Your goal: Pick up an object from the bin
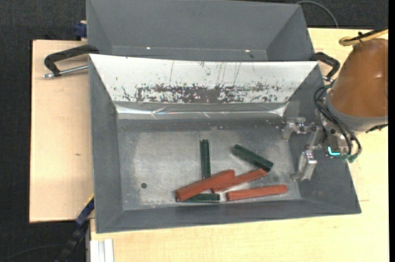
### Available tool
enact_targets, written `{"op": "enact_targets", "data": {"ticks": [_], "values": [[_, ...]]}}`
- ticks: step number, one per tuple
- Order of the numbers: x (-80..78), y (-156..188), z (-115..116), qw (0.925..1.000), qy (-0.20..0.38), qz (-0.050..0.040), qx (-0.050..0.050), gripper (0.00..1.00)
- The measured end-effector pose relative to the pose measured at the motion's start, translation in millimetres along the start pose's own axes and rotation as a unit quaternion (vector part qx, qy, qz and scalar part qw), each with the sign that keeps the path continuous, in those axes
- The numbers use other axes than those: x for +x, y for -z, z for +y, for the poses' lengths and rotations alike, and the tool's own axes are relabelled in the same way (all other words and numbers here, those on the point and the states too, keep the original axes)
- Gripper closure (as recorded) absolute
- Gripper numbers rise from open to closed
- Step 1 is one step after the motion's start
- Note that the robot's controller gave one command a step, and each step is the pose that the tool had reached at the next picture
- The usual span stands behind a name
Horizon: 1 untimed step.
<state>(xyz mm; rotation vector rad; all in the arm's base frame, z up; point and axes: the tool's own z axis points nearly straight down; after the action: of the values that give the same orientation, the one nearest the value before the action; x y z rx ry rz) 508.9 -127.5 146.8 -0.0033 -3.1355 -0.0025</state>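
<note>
Picking looks not yet done: claw [305, 163] hangs low at the bin's [105, 150] right side; whether it is spread or pressed together, I cannot tell. Nearest red stick [256, 193] lies on the floor beside it, among other red and dark green sticks [204, 157]. Grasp and lift remain.

Orange-covered arm [365, 82] extended from right, cables [339, 147] at wrist, pincer [305, 165] angled downward

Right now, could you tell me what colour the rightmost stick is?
The rightmost stick is reddish-orange, in the camera view.
</note>
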Motion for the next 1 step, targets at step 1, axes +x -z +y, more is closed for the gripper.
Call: {"op": "enact_targets", "data": {"ticks": [1], "values": [[-38.3, -79.5, 79.1, 1.0000, 0.008, -0.0011, -0.002, 0.00]]}}
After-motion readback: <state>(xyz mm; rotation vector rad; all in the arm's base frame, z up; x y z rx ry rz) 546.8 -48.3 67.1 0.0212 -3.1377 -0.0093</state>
